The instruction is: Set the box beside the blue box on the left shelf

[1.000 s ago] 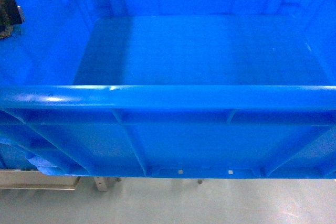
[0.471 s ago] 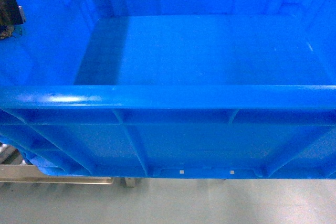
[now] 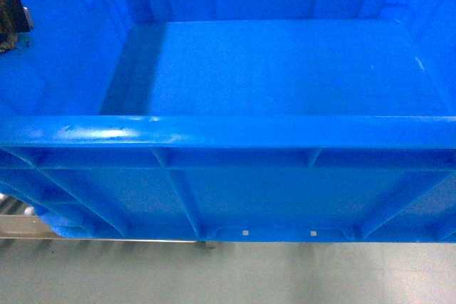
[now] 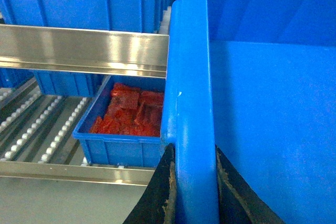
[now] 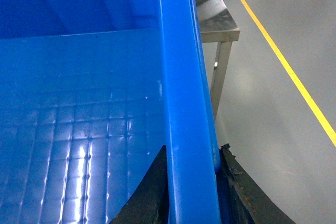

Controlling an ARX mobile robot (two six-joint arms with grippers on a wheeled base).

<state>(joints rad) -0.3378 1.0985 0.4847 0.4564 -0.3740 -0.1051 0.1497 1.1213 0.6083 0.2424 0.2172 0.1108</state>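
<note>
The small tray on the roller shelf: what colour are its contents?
Red, inside the small blue tray on the left shelf; the left wrist view shows it best.

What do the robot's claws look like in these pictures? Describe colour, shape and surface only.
Little of them shows. In each wrist view, the left claw and the right claw show two black, tapering fingers with rough, worn brownish inner edges. In the head view a black block with a small silver metal part shows at the left edge. No cables or markings are visible.
</note>
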